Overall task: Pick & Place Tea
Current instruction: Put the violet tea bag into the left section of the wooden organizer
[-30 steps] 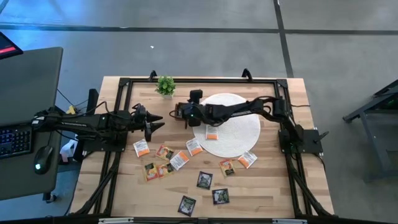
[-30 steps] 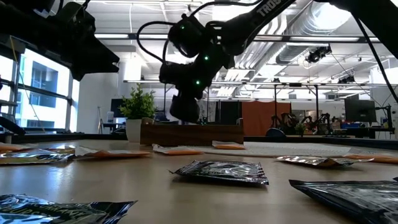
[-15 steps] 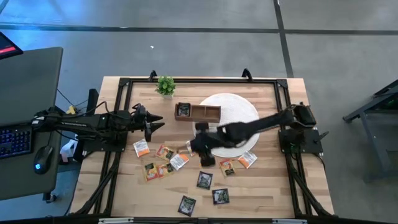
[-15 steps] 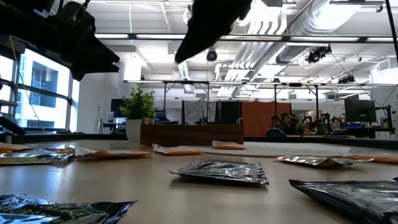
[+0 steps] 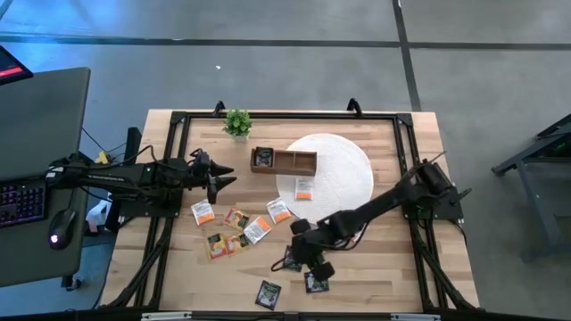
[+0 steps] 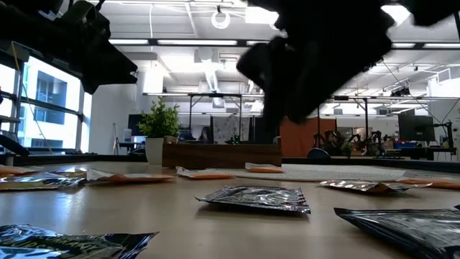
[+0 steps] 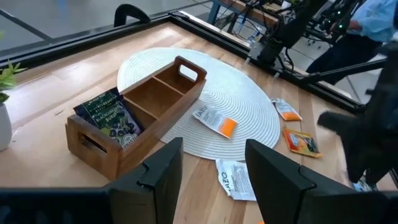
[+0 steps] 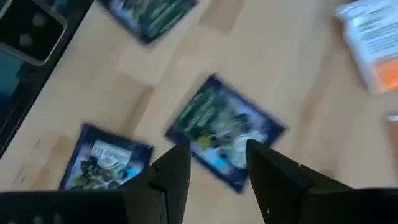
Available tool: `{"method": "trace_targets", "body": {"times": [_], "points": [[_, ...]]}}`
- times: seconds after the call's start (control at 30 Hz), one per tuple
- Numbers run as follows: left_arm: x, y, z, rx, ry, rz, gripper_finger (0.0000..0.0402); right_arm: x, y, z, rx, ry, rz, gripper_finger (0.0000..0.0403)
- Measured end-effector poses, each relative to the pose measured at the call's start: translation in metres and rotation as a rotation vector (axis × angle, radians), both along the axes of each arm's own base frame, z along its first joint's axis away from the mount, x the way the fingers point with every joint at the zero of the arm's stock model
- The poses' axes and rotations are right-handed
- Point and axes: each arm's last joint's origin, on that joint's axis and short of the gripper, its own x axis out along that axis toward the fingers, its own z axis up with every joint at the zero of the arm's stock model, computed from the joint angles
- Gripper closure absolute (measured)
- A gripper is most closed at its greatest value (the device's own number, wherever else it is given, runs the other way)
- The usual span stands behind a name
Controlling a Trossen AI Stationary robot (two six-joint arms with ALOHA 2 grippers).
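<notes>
Two arms show whole only in the high view: the left one waits over the table's (image 5: 393, 276) left side, while the right one reaches across toward the front, its claw (image 5: 308, 254) low among the dark sachets. The low view gives that claw only as a black mass overhead, with a dark sachet (image 6: 254, 198) lying flat on the wood beneath and others around it. The right wrist view looks straight down past its own fingers (image 8: 177, 171) — they stand parted with nothing between them, above a black-and-green sachet (image 8: 225, 129), and two more dark sachets lie apart from it. The left wrist view looks into the tray (image 7: 140, 118): one dark sachet (image 7: 109, 115) leans in its end compartment, the other compartments bare. The tray rests on the mat's (image 7: 249, 102) edge, a white-and-orange sachet (image 7: 214, 120) beside it on the mat. The left claw (image 7: 211, 168) hangs parted, holding nothing.
</notes>
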Motion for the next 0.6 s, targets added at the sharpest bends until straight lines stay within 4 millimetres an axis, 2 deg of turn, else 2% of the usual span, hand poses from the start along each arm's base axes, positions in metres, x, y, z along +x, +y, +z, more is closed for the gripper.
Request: {"method": "trace_targets", "body": {"times": [0.1, 0.2, 0.4, 0.5, 0.6], "points": [[0.000, 0.000, 0.000, -0.020, -0.006, 0.006, 0.0229, -0.008, 0.010, -0.005, 0.032, 0.041, 0.025, 0.0261], [0.000, 0.000, 0.000, -0.057, -0.016, 0.015, 0.0229, -0.019, 0.017, -0.008, 0.068, 0.150, -0.059, 0.0264], [0.000, 0.000, 0.000, -0.118, -0.032, 0.029, 0.0229, -0.037, 0.028, -0.013, 0.159, 0.378, -0.386, 0.0264], [0.000, 0.000, 0.000, -0.118, -0.036, 0.033, 0.0229, -0.040, 0.033, -0.013, 0.203, 0.411, -0.579, 0.0264], [0.000, 0.000, 0.000, -0.118, -0.037, 0.033, 0.0229, -0.042, 0.036, -0.013, 0.216, 0.403, -0.697, 0.0264]]}}
